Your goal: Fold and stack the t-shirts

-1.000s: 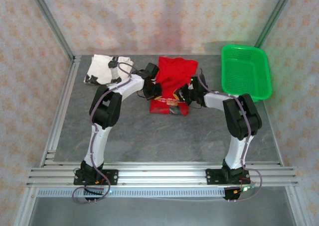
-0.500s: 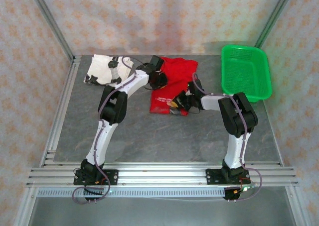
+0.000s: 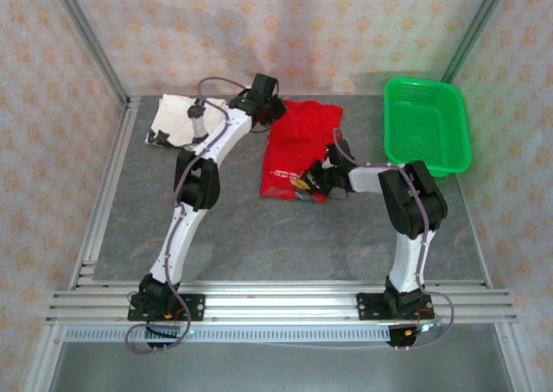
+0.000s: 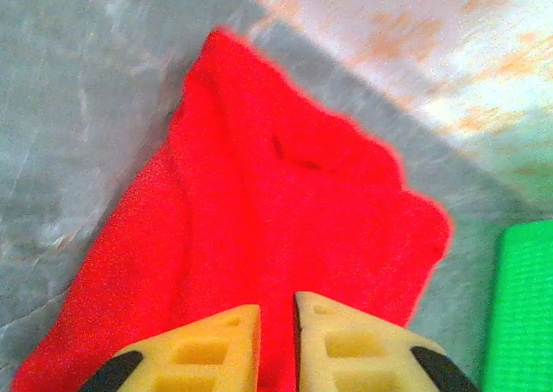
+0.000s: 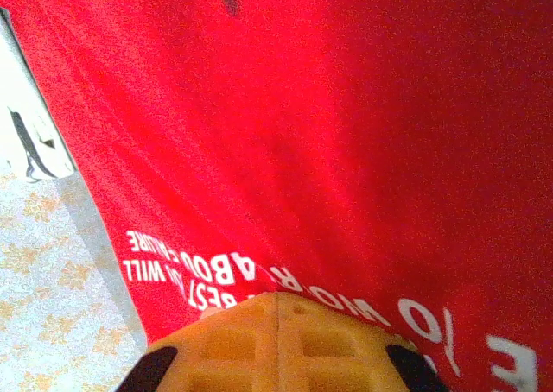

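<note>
The red t-shirt (image 3: pixel 298 142) lies folded at the back middle of the table, with white lettering near its front edge. My left gripper (image 3: pixel 273 116) hovers at its far left corner. In the left wrist view its yellow fingers (image 4: pixel 216 349) stand a narrow gap apart over the red t-shirt (image 4: pixel 285 193), and red cloth shows in the gap. My right gripper (image 3: pixel 313 181) sits at the shirt's near right edge. In the right wrist view it (image 5: pixel 276 297) is shut, and the red t-shirt (image 5: pixel 346 107) runs taut from its tips. The white t-shirt (image 3: pixel 180 120) lies folded at the back left.
A green plastic basket (image 3: pixel 428 124) stands at the back right, its edge (image 4: pixel 523 306) showing in the left wrist view. Metal frame posts and patterned walls close in the table. Bare grey tabletop (image 3: pixel 285 237) stretches between the shirts and the arm bases.
My left arm has swung from the shirt's near left side out to its far left corner, and its jaws have parted a little. The right gripper has stayed at the shirt's near right edge.
</note>
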`<control>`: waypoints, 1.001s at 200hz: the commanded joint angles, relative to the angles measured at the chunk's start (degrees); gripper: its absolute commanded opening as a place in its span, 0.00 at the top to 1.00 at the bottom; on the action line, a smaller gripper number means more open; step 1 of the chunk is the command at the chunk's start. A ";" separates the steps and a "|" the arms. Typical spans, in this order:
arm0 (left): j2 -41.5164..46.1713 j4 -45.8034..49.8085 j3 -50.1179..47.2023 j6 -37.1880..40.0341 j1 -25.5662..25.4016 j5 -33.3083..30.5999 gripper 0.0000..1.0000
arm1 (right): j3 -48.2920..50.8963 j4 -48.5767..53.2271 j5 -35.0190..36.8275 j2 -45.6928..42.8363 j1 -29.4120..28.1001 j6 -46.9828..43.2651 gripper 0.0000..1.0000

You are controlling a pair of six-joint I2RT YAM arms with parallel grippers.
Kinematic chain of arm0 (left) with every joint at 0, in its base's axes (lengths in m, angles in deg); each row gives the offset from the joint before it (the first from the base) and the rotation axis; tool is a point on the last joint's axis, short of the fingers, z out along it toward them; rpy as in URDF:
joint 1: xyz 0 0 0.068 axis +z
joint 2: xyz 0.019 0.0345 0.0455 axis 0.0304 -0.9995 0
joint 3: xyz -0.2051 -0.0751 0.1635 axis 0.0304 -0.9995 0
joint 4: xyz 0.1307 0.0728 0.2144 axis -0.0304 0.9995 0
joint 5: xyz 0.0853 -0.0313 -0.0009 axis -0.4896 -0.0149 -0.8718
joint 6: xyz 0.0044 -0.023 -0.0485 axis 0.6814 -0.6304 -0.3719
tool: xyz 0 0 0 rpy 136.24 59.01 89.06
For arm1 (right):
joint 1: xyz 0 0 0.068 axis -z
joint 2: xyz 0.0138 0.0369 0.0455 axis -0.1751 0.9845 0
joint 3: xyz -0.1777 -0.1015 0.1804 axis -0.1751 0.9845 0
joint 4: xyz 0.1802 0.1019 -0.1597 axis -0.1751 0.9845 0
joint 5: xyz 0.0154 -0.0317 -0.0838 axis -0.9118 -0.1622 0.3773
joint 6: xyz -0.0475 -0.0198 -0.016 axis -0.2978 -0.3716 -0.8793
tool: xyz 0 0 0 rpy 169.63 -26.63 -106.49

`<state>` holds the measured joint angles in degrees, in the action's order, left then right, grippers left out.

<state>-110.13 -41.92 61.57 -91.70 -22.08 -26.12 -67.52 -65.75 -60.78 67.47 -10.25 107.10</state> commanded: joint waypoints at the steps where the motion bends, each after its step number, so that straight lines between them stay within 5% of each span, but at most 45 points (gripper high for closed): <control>1: 1.80 -0.03 4.25 0.45 0.04 -0.90 0.79 | 1.83 4.88 -0.15 -1.89 -0.66 -1.58 0.94; 25: 8.98 1.56 -3.01 2.54 -0.10 1.75 0.68 | 1.04 5.52 -0.17 -4.36 -0.62 -2.06 0.90; 53: 24.00 -7.43 -27.39 3.35 -0.49 4.37 0.58 | -2.13 9.37 1.47 -10.16 -0.57 -4.51 0.78; 87: 36.16 -12.85 -47.19 3.24 -0.90 6.91 0.57 | -7.70 18.61 3.02 -17.68 0.32 -9.21 0.69; 142: 30.94 -11.47 -48.63 2.45 -5.03 9.78 0.90 | -3.37 17.15 0.79 -19.73 0.91 -5.90 0.83; 200: 19.07 -9.94 -38.77 2.59 -5.37 8.07 0.92 | 5.74 10.32 1.89 -19.84 0.11 -3.54 0.86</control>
<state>-88.58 -52.37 17.38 -89.27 -28.00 -17.01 -64.16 -50.87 -59.45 47.43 -9.40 102.34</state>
